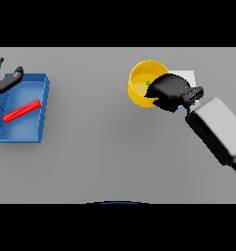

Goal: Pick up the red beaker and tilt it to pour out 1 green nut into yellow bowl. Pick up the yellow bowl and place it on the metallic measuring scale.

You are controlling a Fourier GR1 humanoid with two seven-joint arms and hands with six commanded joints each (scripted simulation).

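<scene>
The yellow bowl (139, 84) is gripped at its right rim by the right robot hand (169, 91), fingers curled over it; a green nut (148, 83) is seen inside. A pale scale (187, 76) is partly hidden behind. Far left, the red beaker (21, 111) is laid in a blue tray (43, 100), the left robot hand (5, 81) spread open at its corner.

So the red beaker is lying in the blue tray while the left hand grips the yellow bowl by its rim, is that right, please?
Not quite: it is the right hand that grips the round yellow bowl by its rim, as the head view shows. The slim red beaker does lie in the rectangular blue tray.
</scene>
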